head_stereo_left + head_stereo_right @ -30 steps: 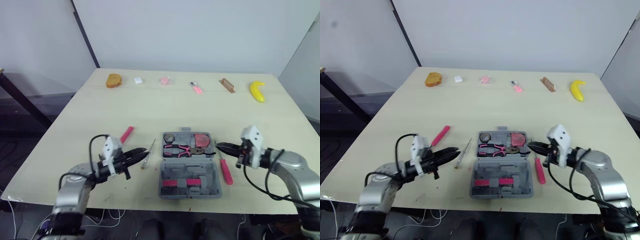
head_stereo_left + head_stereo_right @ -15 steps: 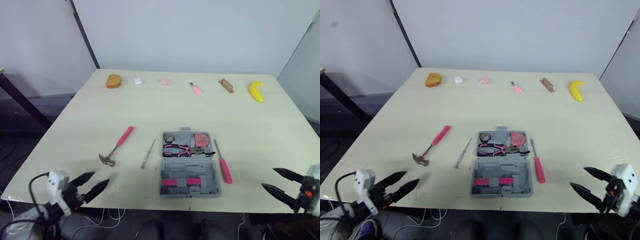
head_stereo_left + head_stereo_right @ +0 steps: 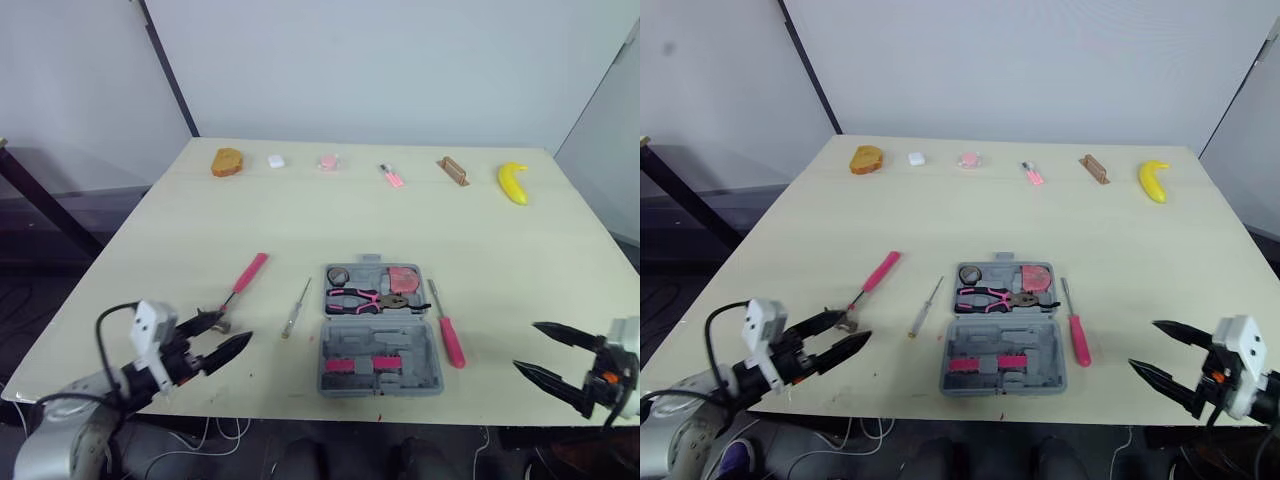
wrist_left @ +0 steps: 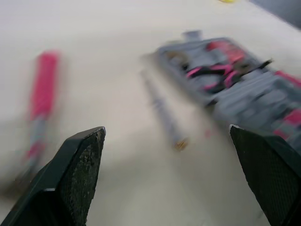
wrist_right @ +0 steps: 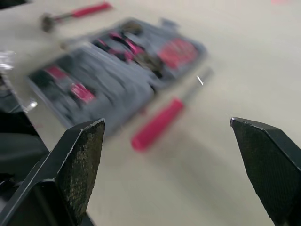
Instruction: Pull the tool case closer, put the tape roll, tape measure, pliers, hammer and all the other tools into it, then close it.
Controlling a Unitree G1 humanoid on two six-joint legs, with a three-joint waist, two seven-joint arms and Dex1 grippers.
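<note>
Surface [image 3: 300,220]: pale wood top carrying every item.
Tool case [image 3: 385,343]: grey, open and lying flat near the front edge, at the middle.
Case, far half: pliers [image 3: 365,299] with pink handles lie across it. A dark ring [image 3: 339,275] sits in the far left pocket and a red block [image 3: 404,278], possibly the tape measure, in the far right pocket.
Case, near half: moulded grey slots with red-pink pieces [image 3: 360,365] seated in them.
Left end effector [image 3: 235,327]: fingers spread wide and holding nothing, over the front left part of the surface. One tip overlaps the hammer head, but contact cannot be told.
Right end effector [image 3: 525,345]: fingers spread wide and empty, at the front right edge, well apart from the case.
Hammer [image 3: 245,275]: pink handle, on the surface left of the case, outside it.
Red screwdriver [image 3: 449,335]: just beside the case's right wall, outside it.
Slim screwdriver [image 3: 296,306]: between hammer and case, outside it.
Banana [image 3: 513,182]: far right of the back row.
Back row, leftward: brown bar [image 3: 453,170], small pink item [image 3: 392,176], pink round piece [image 3: 328,160], white block [image 3: 276,160], bread-like piece [image 3: 228,160].
</note>
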